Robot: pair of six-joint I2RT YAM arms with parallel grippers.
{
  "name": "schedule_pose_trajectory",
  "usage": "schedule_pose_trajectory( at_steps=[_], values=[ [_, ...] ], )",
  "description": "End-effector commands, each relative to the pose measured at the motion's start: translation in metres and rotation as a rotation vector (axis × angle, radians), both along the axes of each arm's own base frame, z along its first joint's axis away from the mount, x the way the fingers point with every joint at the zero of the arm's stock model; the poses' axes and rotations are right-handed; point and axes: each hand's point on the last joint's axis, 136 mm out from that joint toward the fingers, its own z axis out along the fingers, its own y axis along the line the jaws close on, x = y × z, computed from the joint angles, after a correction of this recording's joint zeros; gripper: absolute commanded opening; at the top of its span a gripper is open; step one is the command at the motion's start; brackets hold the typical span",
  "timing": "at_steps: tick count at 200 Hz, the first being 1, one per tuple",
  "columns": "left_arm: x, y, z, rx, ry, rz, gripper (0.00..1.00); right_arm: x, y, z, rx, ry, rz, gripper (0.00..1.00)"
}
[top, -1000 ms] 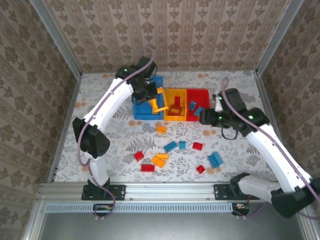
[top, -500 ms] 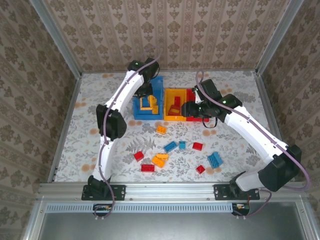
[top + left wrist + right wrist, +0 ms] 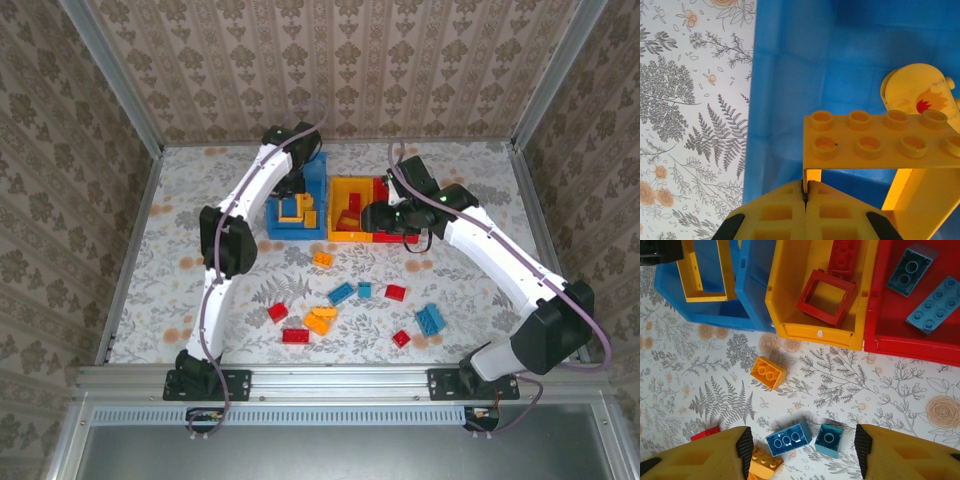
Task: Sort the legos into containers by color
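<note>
My left gripper [image 3: 806, 187] is shut on the thin edge of a yellow open frame brick [image 3: 875, 142], down inside the blue bin [image 3: 790, 75]. A round yellow piece [image 3: 917, 92] lies beside the frame. From above, the left gripper [image 3: 293, 195] is over the blue bin [image 3: 316, 175]. My right gripper [image 3: 804, 445] is open and holds nothing, hanging over the yellow and red bins. The yellow bin [image 3: 790, 270] holds a red frame [image 3: 826, 296]. The red bin [image 3: 890, 320] holds two blue bricks [image 3: 934, 305].
Loose bricks lie on the flowered table in front of the bins: an orange one [image 3: 323, 259], red ones [image 3: 395, 292] [image 3: 278, 312] [image 3: 295, 335], blue ones [image 3: 431, 318] and an orange pair [image 3: 319, 320]. Walls close in the table's sides and back.
My left gripper brought the yellow frame from above the bins' edge down into the blue bin. The right arm swung left, from beside the red bin to over the yellow and red bins.
</note>
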Motion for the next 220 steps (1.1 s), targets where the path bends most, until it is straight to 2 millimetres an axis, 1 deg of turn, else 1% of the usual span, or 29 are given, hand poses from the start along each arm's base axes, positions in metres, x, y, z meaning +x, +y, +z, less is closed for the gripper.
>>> schedule_pose_trajectory(
  at_steps=[1,46,66,80,90,99,107,110,114,133,148,156,160,169,171,176,179,181,183,184,187,194,195,206,209,212,220],
  values=[
    [-0.001,-0.004,-0.013,0.018,0.014,0.008,0.04,0.001,-0.001,0.001,0.003,0.01,0.019,0.6],
    [-0.006,-0.007,-0.018,0.042,0.03,-0.006,0.15,-0.001,-0.006,-0.001,-0.002,0.021,0.015,0.64],
    [-0.008,-0.01,-0.017,0.036,0.035,-0.016,0.26,-0.005,-0.013,-0.004,-0.021,0.03,-0.002,0.66],
    [-0.01,-0.014,-0.014,0.03,0.027,-0.027,0.35,-0.01,-0.023,-0.009,-0.033,0.053,-0.034,0.66],
    [-0.011,-0.018,-0.009,0.025,0.018,-0.034,0.37,-0.015,-0.032,-0.013,-0.039,0.076,-0.066,0.66],
    [-0.012,-0.021,-0.004,0.016,0.007,-0.038,0.39,-0.022,-0.042,-0.02,-0.051,0.108,-0.104,0.66],
    [-0.014,-0.025,0.002,0.007,-0.002,-0.042,0.4,-0.029,-0.052,-0.031,-0.073,0.155,-0.144,0.65],
    [-0.015,-0.027,0.005,0.002,-0.009,-0.042,0.41,-0.034,-0.057,-0.025,-0.069,0.148,-0.159,0.65],
    [-0.016,-0.029,0.009,-0.004,-0.017,-0.044,0.42,-0.039,-0.062,-0.028,-0.078,0.166,-0.178,0.65],
    [-0.024,-0.038,0.03,-0.026,-0.057,-0.062,0.49,-0.064,-0.085,-0.045,-0.131,0.27,-0.247,0.65],
    [-0.034,-0.048,0.046,-0.055,-0.084,-0.088,0.52,-0.087,-0.1,-0.059,-0.197,0.361,-0.278,0.65],
    [-0.044,-0.056,0.053,-0.087,-0.091,-0.11,0.54,-0.1,-0.108,-0.066,-0.231,0.408,-0.295,0.65],
    [-0.049,-0.061,0.052,-0.098,-0.085,-0.123,0.54,-0.107,-0.111,-0.07,-0.248,0.433,-0.302,0.65],
    [-0.063,-0.073,0.061,-0.147,-0.099,-0.177,0.55,-0.121,-0.117,-0.079,-0.276,0.484,-0.322,0.65],
    [-0.065,-0.078,0.065,-0.165,-0.109,-0.196,0.56,-0.124,-0.118,-0.081,-0.28,0.495,-0.325,0.65],
    [-0.074,-0.088,0.064,-0.196,-0.108,-0.247,0.57,-0.131,-0.121,-0.086,-0.291,0.518,-0.334,0.65],
    [-0.079,-0.096,0.071,-0.227,-0.124,-0.281,0.58,-0.134,-0.123,-0.089,-0.296,0.528,-0.341,0.65],
    [-0.084,-0.101,0.072,-0.242,-0.125,-0.306,0.58,-0.137,-0.124,-0.091,-0.299,0.536,-0.344,0.65],
    [-0.088,-0.105,0.069,-0.254,-0.117,-0.331,0.59,-0.139,-0.125,-0.094,-0.303,0.544,-0.347,0.65],
    [-0.091,-0.107,0.072,-0.264,-0.12,-0.345,0.59,-0.14,-0.125,-0.094,-0.304,0.546,-0.348,0.65],
    [-0.098,-0.115,0.072,-0.296,-0.122,-0.385,0.6,-0.143,-0.126,-0.097,-0.307,0.557,-0.351,0.66],
    [-0.115,-0.135,0.074,-0.379,-0.122,-0.482,0.61,-0.147,-0.127,-0.103,-0.307,0.57,-0.355,0.66],
    [-0.117,-0.138,0.077,-0.397,-0.126,-0.494,0.61,-0.147,-0.127,-0.104,-0.307,0.571,-0.356,0.66],
    [-0.149,-0.164,0.074,-0.543,-0.082,-0.634,0.61,-0.15,-0.13,-0.113,-0.322,0.579,-0.365,0.68],
    [-0.157,-0.17,0.076,-0.589,-0.07,-0.665,0.61,-0.15,-0.13,-0.116,-0.323,0.582,-0.365,0.68],
    [-0.166,-0.175,0.072,-0.623,-0.048,-0.691,0.61,-0.151,-0.13,-0.12,-0.324,0.587,-0.365,0.69],
    [-0.185,-0.184,0.069,-0.695,-0.003,-0.746,0.61,-0.152,-0.13,-0.128,-0.322,0.608,-0.371,0.69]
  ],
)
